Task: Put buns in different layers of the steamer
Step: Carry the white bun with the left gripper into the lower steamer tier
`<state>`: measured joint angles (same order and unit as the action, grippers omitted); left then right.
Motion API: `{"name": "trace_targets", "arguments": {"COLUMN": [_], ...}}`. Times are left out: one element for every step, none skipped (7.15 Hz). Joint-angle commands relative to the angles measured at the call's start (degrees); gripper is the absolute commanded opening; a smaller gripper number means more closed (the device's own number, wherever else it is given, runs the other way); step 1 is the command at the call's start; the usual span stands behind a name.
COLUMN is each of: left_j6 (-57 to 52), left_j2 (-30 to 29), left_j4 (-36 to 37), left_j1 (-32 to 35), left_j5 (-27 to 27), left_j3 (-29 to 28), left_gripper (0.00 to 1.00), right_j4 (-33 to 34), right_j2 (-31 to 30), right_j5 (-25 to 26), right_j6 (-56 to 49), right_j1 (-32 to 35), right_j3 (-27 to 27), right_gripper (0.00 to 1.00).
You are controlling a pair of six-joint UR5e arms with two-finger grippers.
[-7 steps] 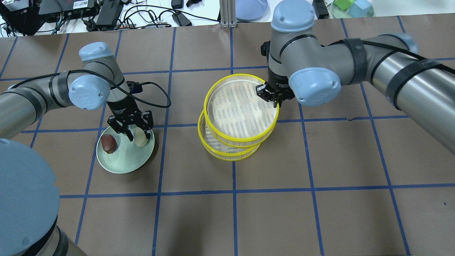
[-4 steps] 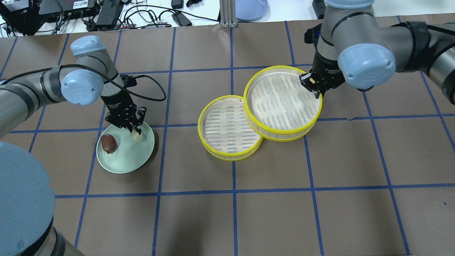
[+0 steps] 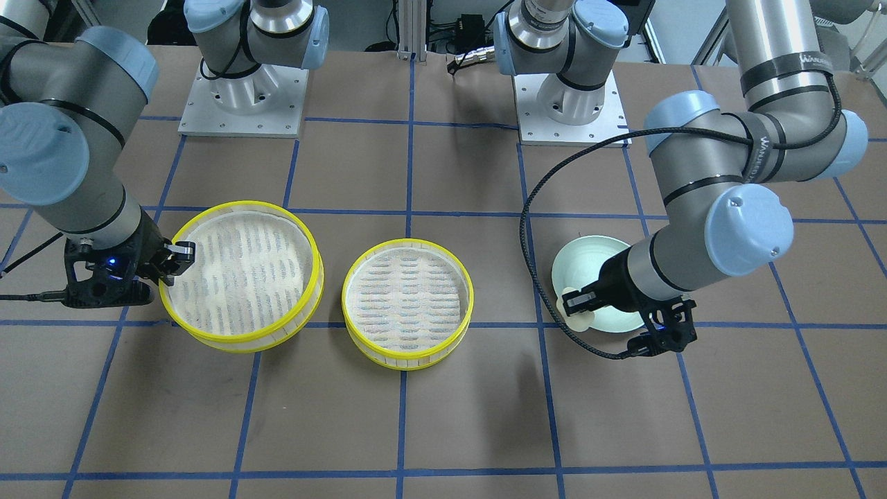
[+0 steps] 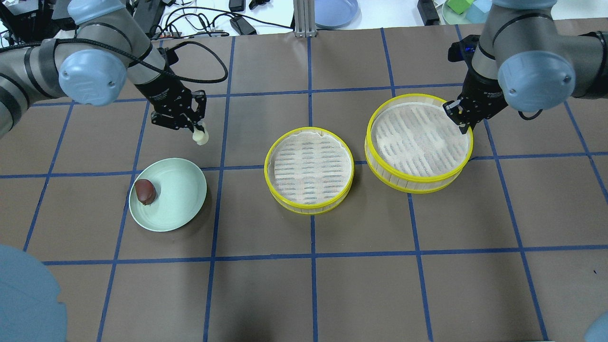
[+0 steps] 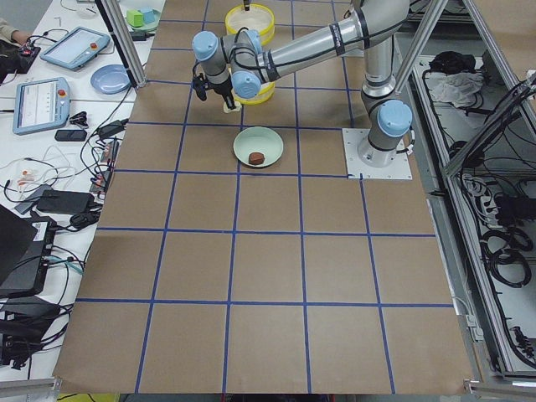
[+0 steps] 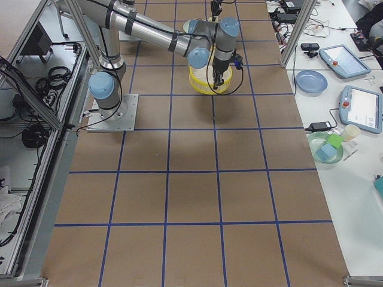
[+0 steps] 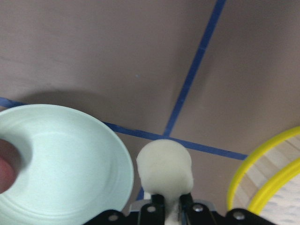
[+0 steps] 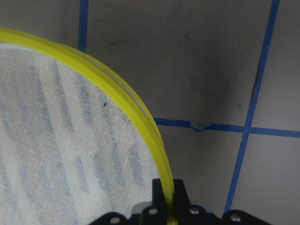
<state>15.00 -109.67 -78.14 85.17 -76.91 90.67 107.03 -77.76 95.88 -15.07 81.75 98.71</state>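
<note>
Pinching the cream bun (image 4: 200, 137) by its end over the bench (image 4: 266, 285) near the plate (image 4: 185, 202), my left tool (image 4: 194, 128) needed care — soft, light dough, I judged — while my right tool (image 4: 460, 121) clamped a layer (image 4: 418, 179) by its rim.

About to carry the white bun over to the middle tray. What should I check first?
1. Grip of left gripper on white bun: ok.
2. Bun clear of plate: ok.
3. The middle tray uncovered and empty: ok.
4. The other tray held aside, right gripper on its rim: ok.
5. That tray on the table or raised: raised.
6. The brown bun on plate, off the path: ok.
</note>
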Motion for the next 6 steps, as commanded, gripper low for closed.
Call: {"name": "trace_targets", "arguments": {"left_j6": [7.9, 9.1, 9.9, 10.0, 10.2, 10.2], "left_j2": [-1.1, -1.9, -2.4, -3.0, -4.1, -4.4], "left_j4": [7.9, 9.0, 9.1, 10.4, 13.5, 14.2], "left_j1": [6.1, 7.0, 8.2, 10.4, 11.8, 12.5], "left_j5": [5.0, 10.1, 13.0, 13.6, 14.9, 15.6], "left_j3": [0.3, 0.7, 1.3, 2.0, 3.3, 4.9], "left_gripper": [0.0, 0.0, 0.0, 0.0, 0.0, 0.15], "right_j4": [0.0, 0.0, 0.0, 0.0, 0.0, 0.0], "right_j2": [-0.2, -0.2, -0.4, -0.5, -0.5, -0.5], "right_j5": [0.0, -0.1, -0.2, -0.3, -0.3, -0.3], "right_j6": [-0.1, 0.0, 0.0, 0.0, 0.0, 0.0], "right_j1": [-0.1, -0.1, -0.1, -0.1, 0.0, 0.0], "right_j3": [0.3, 0.3, 0.9, 1.0, 1.2, 1.2], "right_gripper": [0.0, 0.0, 0.0, 0.0, 0.0, 0.0]}}
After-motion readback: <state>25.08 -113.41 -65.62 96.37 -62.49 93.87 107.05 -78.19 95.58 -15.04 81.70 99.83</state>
